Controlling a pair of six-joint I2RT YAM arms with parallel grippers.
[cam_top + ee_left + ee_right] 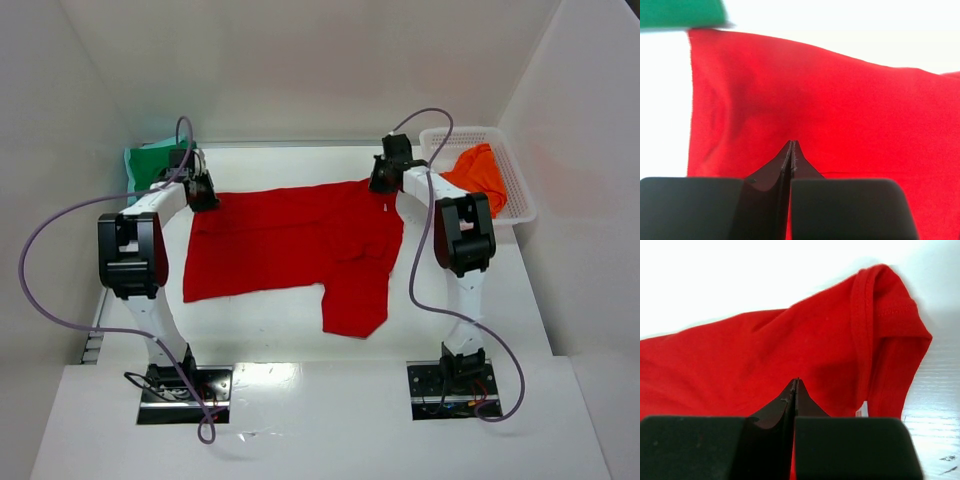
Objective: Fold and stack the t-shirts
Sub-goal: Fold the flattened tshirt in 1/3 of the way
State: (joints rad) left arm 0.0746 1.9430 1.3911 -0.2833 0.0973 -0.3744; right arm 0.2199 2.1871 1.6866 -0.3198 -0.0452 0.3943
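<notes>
Red t-shirt [290, 245] lies flat; left gripper [206, 199] at its 10 o'clock corner, right gripper [381, 185] at 1 o'clock, both pinching its cloth. Orange t-shirt [478, 172] sits in basket [460, 131].

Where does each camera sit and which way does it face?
Top external: above and behind the robot, facing down onto the white table; left arm and right arm show whole, left gripper and right gripper at the bright red cloth t-shirt.
Left wrist: facing along its shut gripper across the red t-shirt toward the green cloth t-shirt.
Right wrist: facing along its shut gripper onto the red t-shirt's stitched edge.
Shared: all see the red t-shirt; top and left wrist see the green one.
</notes>
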